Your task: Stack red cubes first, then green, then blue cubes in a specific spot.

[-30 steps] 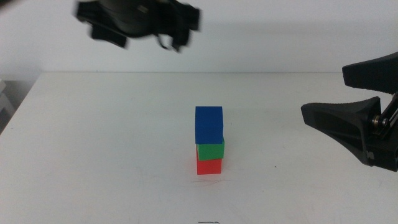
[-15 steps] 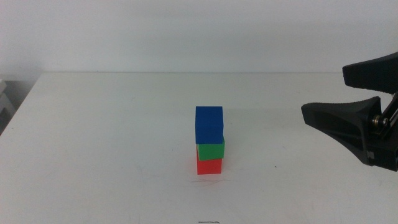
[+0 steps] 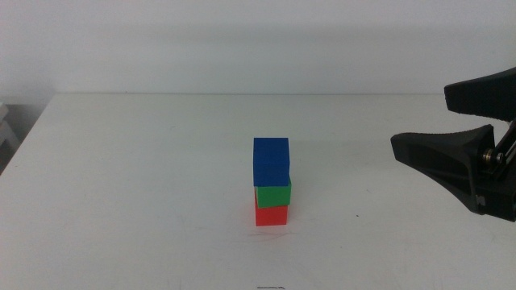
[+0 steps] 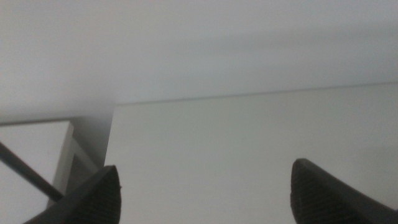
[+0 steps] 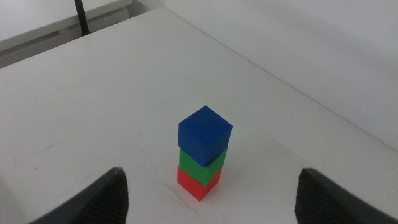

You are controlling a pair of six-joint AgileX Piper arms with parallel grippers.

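A three-cube tower stands mid-table: the red cube (image 3: 272,215) on the white tabletop, the green cube (image 3: 273,194) on it, and the blue cube (image 3: 271,162) on top, sitting slightly askew. The right wrist view shows the same tower, with blue cube (image 5: 206,134) above green cube (image 5: 198,165) above red cube (image 5: 196,182). My right gripper (image 3: 419,119) hovers open at the right side, well clear of the tower and holding nothing. My left gripper (image 4: 205,167) is open and empty, out of the middle view, facing the table's far left edge.
The white table (image 3: 121,161) runs back to a pale wall. Past its left edge the left wrist view shows a white ledge (image 4: 37,149) with a dark rod (image 4: 25,171).
The left arm, blurred at the upper left a second ago, has left the middle view. The tower and the right gripper have not moved.
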